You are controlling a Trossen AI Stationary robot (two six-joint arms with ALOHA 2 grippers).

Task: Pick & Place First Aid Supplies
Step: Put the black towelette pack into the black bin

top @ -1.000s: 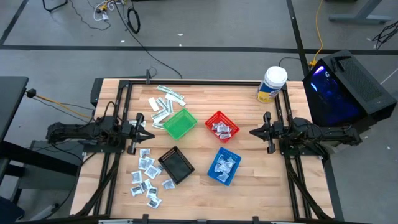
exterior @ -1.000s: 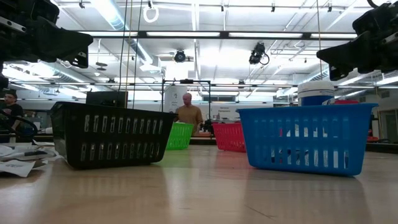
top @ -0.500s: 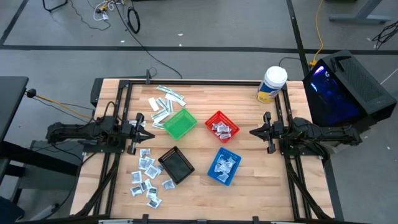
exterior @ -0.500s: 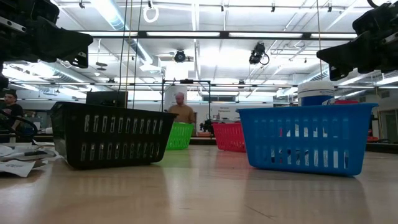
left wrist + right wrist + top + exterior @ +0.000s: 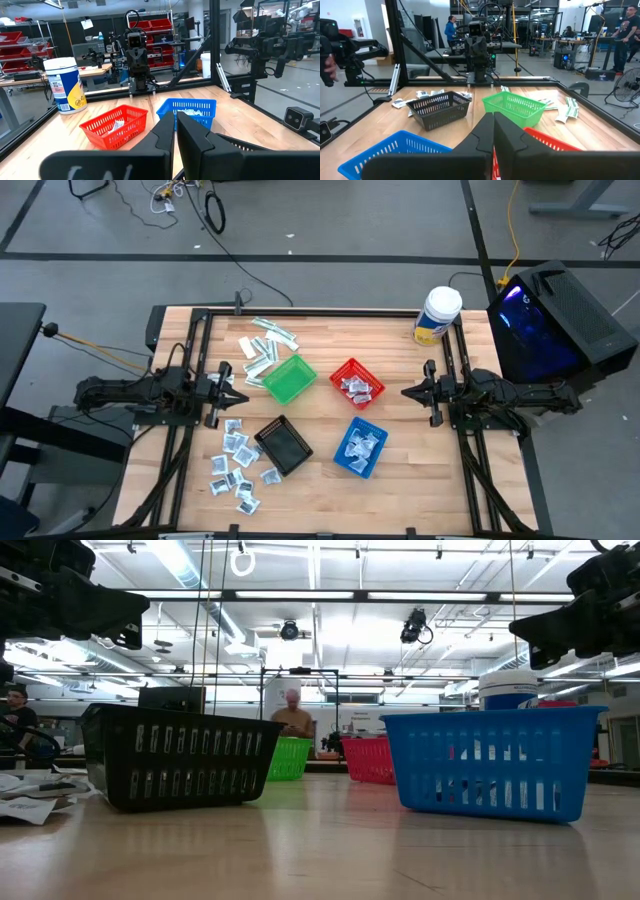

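White packets (image 5: 236, 465) lie near the table's front-left corner, nearest the left gripper (image 5: 240, 389), whose fingers are together and empty

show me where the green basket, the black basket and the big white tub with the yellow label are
green basket (image 5: 289, 379): high view, on its bare floor.
black basket (image 5: 284, 446): high view, on its dark floor.
white tub with the yellow label (image 5: 437, 315): high view, on its white lid, at the table's far right corner.
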